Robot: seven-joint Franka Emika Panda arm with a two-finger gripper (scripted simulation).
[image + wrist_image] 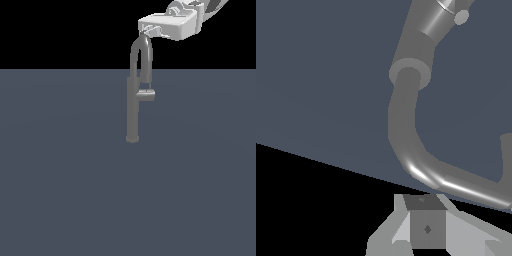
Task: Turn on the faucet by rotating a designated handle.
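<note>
The faucet (133,107) stands upright on the grey bench (60,175), directly below the end effector (146,32) — its column rises straight and the arched spout (140,50) peaks just under the fingertips. The handle (145,95) sticks out from the column on the exterior view's right, well beneath the end effector and not touched by it. In the wrist view the spout (406,125) curves close past one finger (426,227). Whether the end effector is spread or pressed together I cannot tell — nothing shows between its fingers.
</note>
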